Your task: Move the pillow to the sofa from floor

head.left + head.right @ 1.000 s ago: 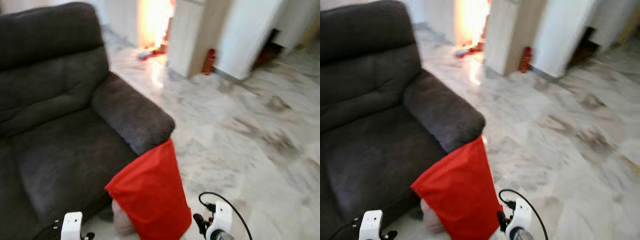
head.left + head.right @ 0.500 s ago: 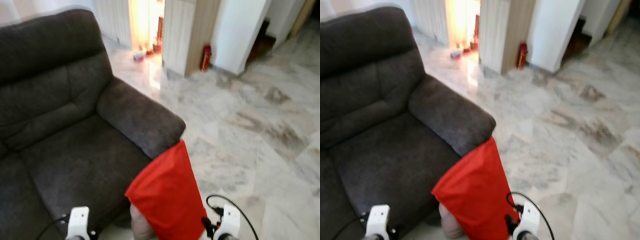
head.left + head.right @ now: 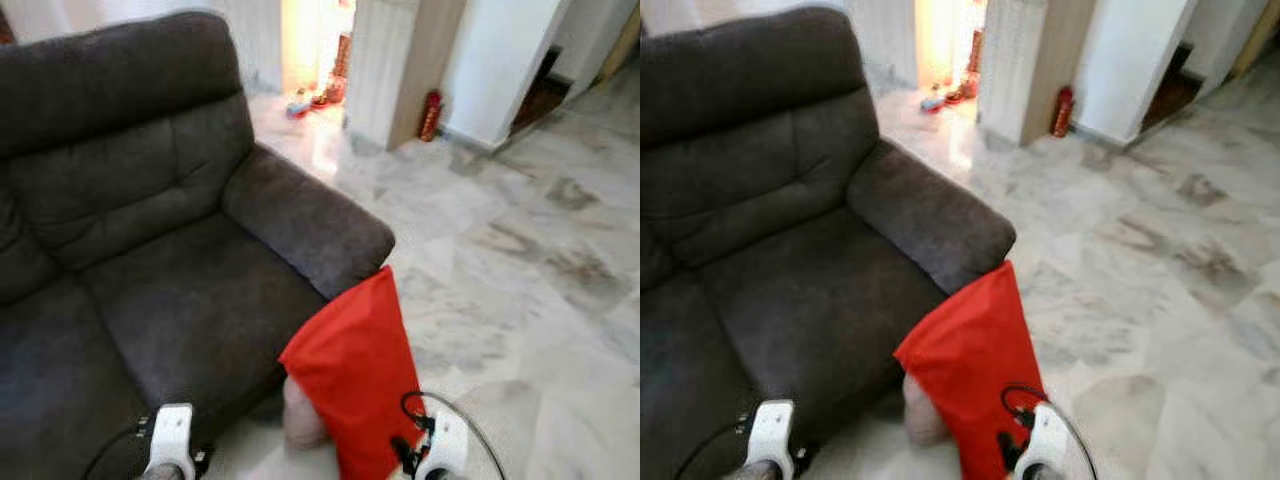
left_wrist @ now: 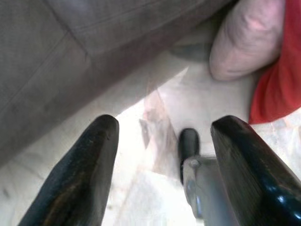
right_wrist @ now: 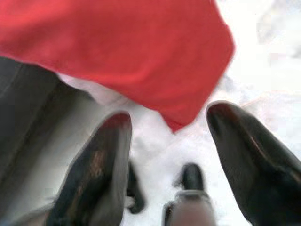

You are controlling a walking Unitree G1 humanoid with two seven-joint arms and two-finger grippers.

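Pillow [image 3: 352, 375]: we see it in a red cover, standing on the marble floor [image 3: 520, 260], leaning against the front corner of the sofa just below the armrest; a pale bare end pokes out of the cover at the bottom, facing the sofa base.
Sofa [image 3: 150, 260]: dark grey fabric, seat cushion bare; its armrest [image 3: 305, 225] rises just above the pillow's top corner.
Left gripper [image 4: 162, 174]: we find its two black fingers spread wide with nothing between them, over the floor beside the sofa base, the pillow's pale end near.
Right gripper [image 5: 169, 155]: fingers likewise parted and holding nothing, hovering just beside the lower corner of the red cover without touching it.
Background: a red fire extinguisher [image 3: 431, 114] stands against a wall corner, well apart from the sofa.
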